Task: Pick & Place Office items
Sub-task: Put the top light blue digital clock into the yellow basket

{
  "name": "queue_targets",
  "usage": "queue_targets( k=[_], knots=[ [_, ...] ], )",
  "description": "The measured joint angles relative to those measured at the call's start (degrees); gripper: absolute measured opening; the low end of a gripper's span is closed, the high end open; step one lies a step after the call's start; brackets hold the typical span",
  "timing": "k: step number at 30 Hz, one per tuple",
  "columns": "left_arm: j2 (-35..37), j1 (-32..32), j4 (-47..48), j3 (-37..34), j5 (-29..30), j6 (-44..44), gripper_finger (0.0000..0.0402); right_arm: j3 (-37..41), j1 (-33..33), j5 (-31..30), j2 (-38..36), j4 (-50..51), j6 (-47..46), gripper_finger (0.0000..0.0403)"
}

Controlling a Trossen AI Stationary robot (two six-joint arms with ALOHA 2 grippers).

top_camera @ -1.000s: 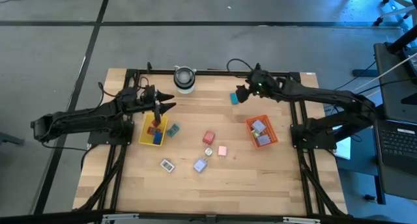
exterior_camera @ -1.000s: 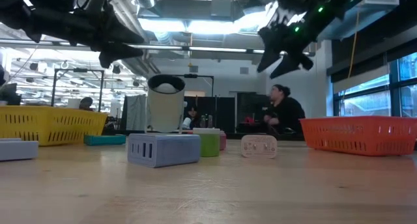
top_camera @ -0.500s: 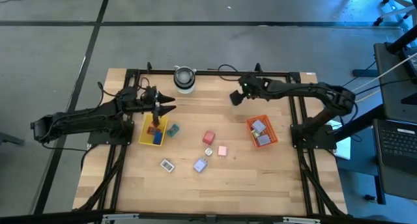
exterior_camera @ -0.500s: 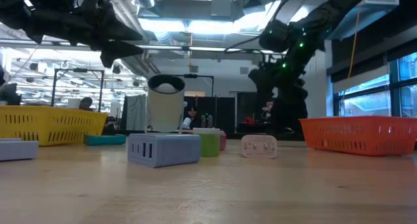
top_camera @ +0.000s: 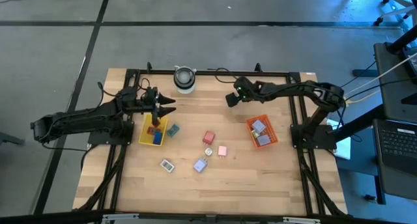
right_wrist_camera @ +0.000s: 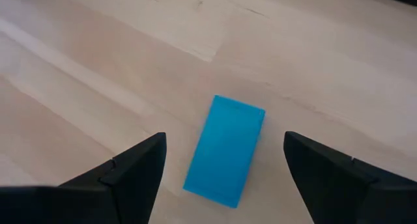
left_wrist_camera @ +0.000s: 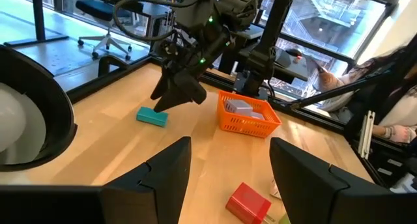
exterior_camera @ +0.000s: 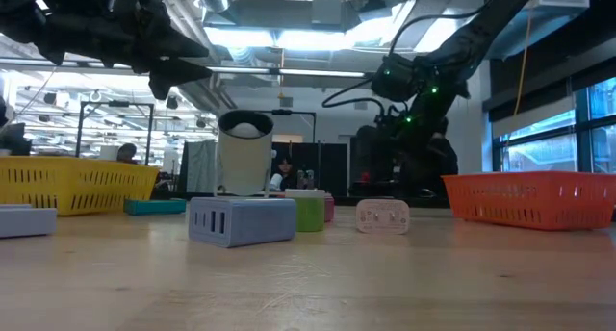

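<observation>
While my right claw (right_wrist_camera: 221, 185) hangs spread over the blue block (right_wrist_camera: 225, 150) near the orange tray (top_camera: 262, 131), lowering and closing should come next.

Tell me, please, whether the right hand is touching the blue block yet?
Apart. In the right wrist view the right hand is open, and bare table shows between each finger and the blue block. The left wrist view also shows it above the block.
</observation>
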State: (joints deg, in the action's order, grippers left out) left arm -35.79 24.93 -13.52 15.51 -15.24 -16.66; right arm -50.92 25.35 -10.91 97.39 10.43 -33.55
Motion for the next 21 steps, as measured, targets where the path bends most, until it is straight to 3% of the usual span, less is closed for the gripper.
queue_targets(
  k=[21],
  knots=[
    [0.0, 0.0, 0.0, 0.0, -0.06, -0.63, 0.0204, -1.64, -2.39, -1.04, 7.15, -1.46, -3.72, 0.0288]
  ],
)
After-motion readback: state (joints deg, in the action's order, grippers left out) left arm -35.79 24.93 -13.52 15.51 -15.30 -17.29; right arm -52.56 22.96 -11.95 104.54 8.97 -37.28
